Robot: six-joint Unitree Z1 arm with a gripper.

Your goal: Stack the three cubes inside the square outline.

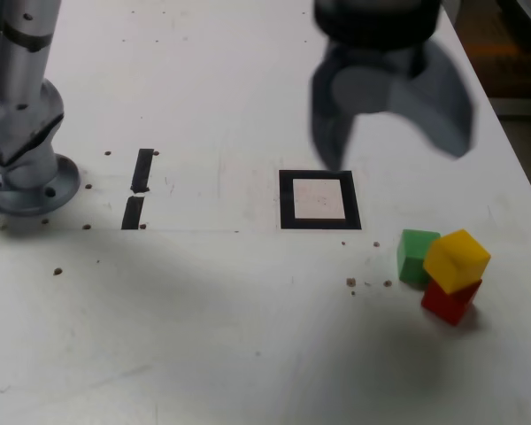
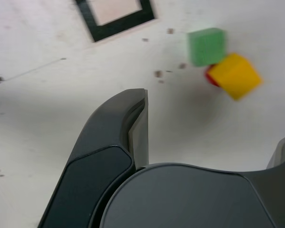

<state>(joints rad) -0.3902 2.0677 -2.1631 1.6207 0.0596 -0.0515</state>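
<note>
The square outline [image 1: 319, 200] sits bare while the gripper [image 1: 391, 133] hangs above the table with jaws spread wide and nothing held; yellow cube [image 1: 457, 257] rests on red cube [image 1: 450, 298], green cube [image 1: 415, 256] alongside, all outside, so stacking remains undone.

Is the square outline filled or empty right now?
Empty. The square outline shows only its white centre; the yellow cube sits on the red cube beside the green cube, outside it.

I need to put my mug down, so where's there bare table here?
Free: the table along the exterior view's near edge, and the stretch between the two black strips and the square outline. Crowded: the yellow cube sits on the red cube, beside the green cube.
</note>
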